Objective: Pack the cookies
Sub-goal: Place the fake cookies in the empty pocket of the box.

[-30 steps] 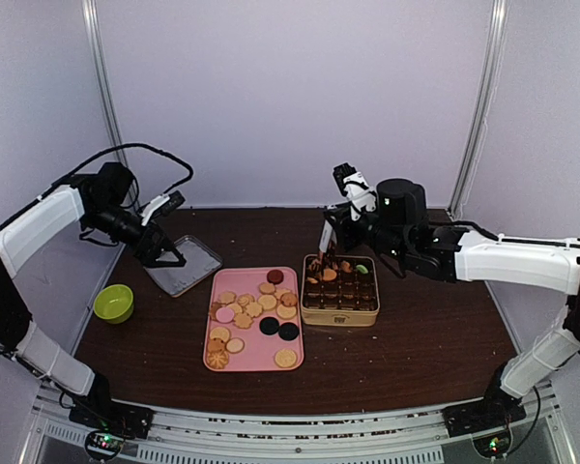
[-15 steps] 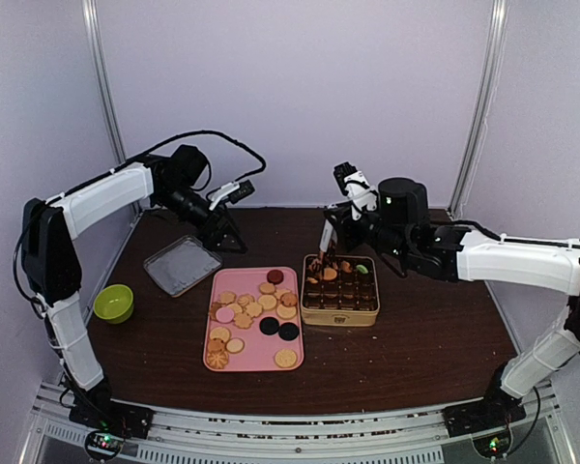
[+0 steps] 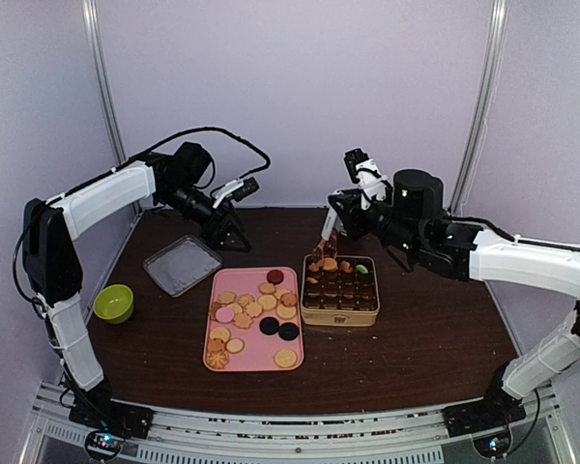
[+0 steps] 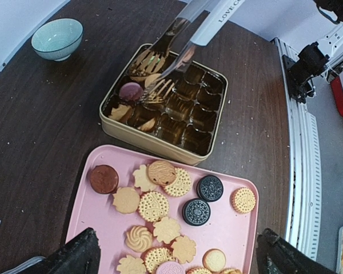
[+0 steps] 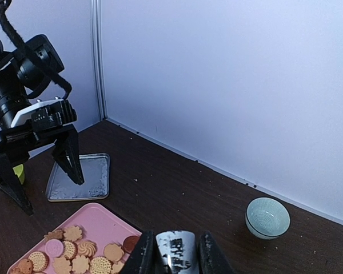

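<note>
Pink tray (image 4: 228,228); scalloped, ridged cookies (image 4: 153,205); gold gridded tin (image 4: 154,142); shiny steel tongs (image 4: 186,56)

Robot lab booth, evidently: bare lilac walls (image 3: 290,97), metal posts (image 3: 101,87) upper left and right, aluminium rail (image 3: 290,431) along bottom.

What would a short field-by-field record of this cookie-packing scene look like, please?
Cookies: most lie loose on the pink tray; a few sit in the gold tin
Tin: open, beside the tray, many compartments empty
Right end effector: shut on metal tongs, tips over the tin
Left end effector: open, empty, above the table near the silver lid
Other items: green bowl, pale teal bowl
</note>
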`<state>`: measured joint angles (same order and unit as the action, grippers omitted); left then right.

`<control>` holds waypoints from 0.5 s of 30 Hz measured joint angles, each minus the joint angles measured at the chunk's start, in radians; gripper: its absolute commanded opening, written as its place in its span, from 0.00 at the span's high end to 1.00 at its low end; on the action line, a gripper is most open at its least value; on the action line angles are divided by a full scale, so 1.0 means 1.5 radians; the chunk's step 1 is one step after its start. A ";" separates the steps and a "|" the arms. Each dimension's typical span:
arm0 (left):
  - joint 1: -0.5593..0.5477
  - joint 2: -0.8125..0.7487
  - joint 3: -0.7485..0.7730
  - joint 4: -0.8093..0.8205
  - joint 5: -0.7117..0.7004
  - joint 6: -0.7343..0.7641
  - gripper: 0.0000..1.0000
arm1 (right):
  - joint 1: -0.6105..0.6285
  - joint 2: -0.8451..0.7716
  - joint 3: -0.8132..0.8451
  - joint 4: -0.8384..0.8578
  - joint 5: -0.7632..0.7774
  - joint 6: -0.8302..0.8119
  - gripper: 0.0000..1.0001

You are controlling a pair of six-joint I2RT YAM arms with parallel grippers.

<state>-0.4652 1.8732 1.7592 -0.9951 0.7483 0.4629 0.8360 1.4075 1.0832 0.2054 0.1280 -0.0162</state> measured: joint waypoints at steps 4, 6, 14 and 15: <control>-0.002 0.000 0.000 0.000 0.000 0.002 0.02 | 0.000 0.007 -0.009 0.003 0.000 -0.001 0.77; -0.004 0.001 0.000 0.000 0.001 0.003 0.02 | 0.000 0.016 -0.016 0.007 0.000 0.000 0.77; -0.034 0.066 0.049 -0.001 0.027 0.018 0.02 | 0.000 0.030 -0.037 0.023 -0.006 0.009 0.75; -0.039 0.079 0.062 -0.001 0.032 0.021 0.02 | 0.000 0.030 -0.038 0.025 -0.008 0.011 0.75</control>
<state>-0.5240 1.9915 1.8526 -0.9958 0.7959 0.4942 0.8356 1.4521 1.0264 0.2432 0.1162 0.0006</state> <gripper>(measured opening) 0.978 0.248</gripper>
